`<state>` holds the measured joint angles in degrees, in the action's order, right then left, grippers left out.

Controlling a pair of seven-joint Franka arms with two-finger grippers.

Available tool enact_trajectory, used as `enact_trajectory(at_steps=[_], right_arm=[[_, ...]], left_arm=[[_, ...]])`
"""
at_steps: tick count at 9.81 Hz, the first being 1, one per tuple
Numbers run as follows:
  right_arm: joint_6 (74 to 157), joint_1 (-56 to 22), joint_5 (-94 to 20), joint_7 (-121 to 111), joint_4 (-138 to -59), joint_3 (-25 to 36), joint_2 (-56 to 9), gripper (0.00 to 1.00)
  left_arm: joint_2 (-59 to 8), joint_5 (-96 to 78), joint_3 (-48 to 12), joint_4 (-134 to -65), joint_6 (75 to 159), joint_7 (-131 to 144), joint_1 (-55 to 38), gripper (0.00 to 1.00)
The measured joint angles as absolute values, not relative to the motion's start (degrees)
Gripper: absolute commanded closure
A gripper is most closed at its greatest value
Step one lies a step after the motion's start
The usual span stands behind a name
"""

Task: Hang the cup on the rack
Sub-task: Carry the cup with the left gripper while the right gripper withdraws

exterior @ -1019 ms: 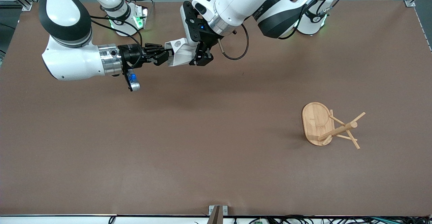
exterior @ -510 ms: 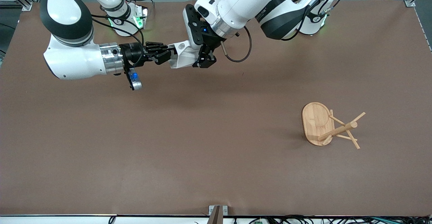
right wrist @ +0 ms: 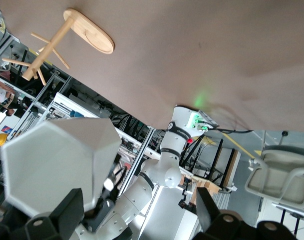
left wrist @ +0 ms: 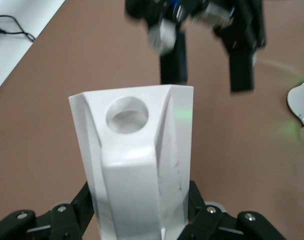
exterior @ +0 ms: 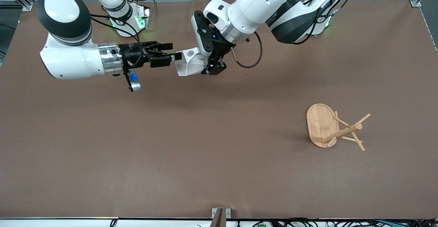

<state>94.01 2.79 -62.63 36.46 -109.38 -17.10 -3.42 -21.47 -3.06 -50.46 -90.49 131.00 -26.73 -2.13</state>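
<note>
The white faceted cup [exterior: 189, 63] hangs on its side over the table, held at its body by my left gripper [exterior: 214, 67], which is shut on it. In the left wrist view the cup [left wrist: 137, 165] fills the space between the black fingers [left wrist: 74, 210], with the round hole in its handle showing. My right gripper [exterior: 170, 53] stands open just off the handle end and holds nothing; the right wrist view shows the cup's hexagonal bottom [right wrist: 57, 160] off beside one open finger [right wrist: 67, 207]. The bamboo rack [exterior: 323, 126] stands on its oval base toward the left arm's end of the table.
Brown table top [exterior: 191, 145] stretches under both arms. The arms' bases with green lights [exterior: 140, 22] sit along the table's edge by the robots. A small metal bracket [exterior: 220, 213] sits at the table's edge nearest the front camera.
My right gripper has opened and let go of the cup's handle end. The left gripper, still shut on the cup, has carried it a little toward the left arm's end.
</note>
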Motion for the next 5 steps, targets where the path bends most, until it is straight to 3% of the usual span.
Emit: enact_trajectory(at_steps=[5], right_arm=[[90.4,4.2,-24.3,35.8,-98.8,-11.3,-1.7,0.0]], left_arm=[[-21.5,-2.9,-50.1,-90.9,130.5,-26.3,2.8,0.99]])
